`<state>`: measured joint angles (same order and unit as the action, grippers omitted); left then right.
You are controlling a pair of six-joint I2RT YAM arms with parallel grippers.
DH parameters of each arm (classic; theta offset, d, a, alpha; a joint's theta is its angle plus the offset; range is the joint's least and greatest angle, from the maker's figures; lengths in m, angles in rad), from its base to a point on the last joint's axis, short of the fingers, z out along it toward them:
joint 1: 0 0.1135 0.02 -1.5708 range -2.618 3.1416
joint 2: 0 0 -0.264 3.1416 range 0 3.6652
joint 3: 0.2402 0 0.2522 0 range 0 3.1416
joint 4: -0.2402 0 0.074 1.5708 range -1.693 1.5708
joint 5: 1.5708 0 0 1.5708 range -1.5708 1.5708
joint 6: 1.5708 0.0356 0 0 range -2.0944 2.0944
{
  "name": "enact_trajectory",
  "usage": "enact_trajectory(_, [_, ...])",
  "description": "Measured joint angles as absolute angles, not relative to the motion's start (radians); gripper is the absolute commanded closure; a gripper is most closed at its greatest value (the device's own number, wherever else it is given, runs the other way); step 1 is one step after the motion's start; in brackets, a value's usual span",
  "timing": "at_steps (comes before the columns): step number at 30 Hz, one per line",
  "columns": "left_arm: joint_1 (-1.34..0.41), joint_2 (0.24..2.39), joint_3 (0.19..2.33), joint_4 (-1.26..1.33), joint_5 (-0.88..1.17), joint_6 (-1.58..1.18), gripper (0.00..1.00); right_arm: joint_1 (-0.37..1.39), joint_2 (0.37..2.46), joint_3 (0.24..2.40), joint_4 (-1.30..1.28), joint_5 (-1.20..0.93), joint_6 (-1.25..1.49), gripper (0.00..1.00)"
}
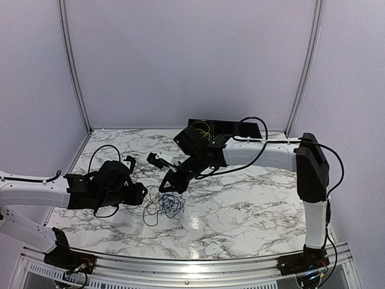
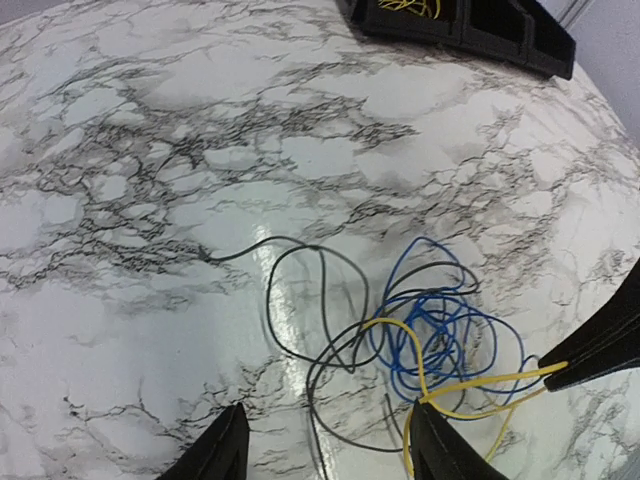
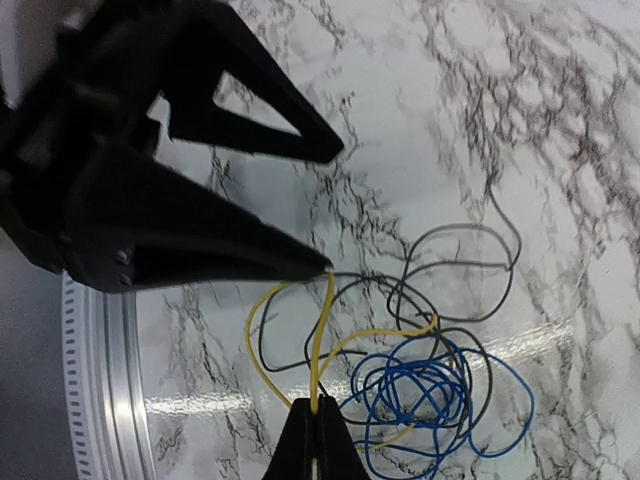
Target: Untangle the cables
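Observation:
The three cables lie tangled on the marble table [image 1: 240, 205]. In the left wrist view the blue cable [image 2: 440, 330] is a tight coil, the black cable [image 2: 320, 320] loops wide around it, and the yellow cable [image 2: 470, 385] crosses both. My right gripper [image 3: 318, 435] is shut on a yellow strand and holds it just above the pile; it also shows in the top view [image 1: 169, 183]. My left gripper [image 2: 330, 450] is open, low over the table, its right fingertip [image 2: 425, 410] touching the yellow cable. The tangle also shows in the top view [image 1: 163, 205].
A black compartment tray [image 1: 225, 127] stands at the back of the table, with more yellow wire [image 1: 201, 129] in its left bin; it also shows in the left wrist view [image 2: 480, 30]. A metal rail [image 3: 100, 400] runs along the table's near edge.

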<state>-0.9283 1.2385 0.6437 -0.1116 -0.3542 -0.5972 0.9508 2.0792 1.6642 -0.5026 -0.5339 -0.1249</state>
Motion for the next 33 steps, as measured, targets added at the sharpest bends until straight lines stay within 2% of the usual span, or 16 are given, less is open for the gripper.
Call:
enact_trajectory(9, [-0.928,1.026,0.540,0.131,-0.273,-0.555,0.40,0.951,1.968,1.800,-0.537,-0.547,-0.167,1.00])
enact_trajectory(15, [-0.928,1.014,0.542,0.223,-0.281,-0.546,0.41,0.950,1.973,1.834,-0.559,-0.559,-0.175,1.00])
enact_trajectory(23, [-0.928,1.163,0.569,0.272,-0.353,-0.592,0.47,0.932,1.977,1.889,-0.574,-0.604,-0.189,1.00])
enact_trajectory(28, [-0.912,1.364,0.570,0.356,-0.434,-0.628,0.50,0.847,1.962,1.925,-0.554,-0.832,-0.126,1.00])
enact_trajectory(33, [-0.897,1.566,0.575,0.369,-0.456,-0.656,0.51,0.727,1.934,2.028,-0.521,-0.952,-0.101,1.00])
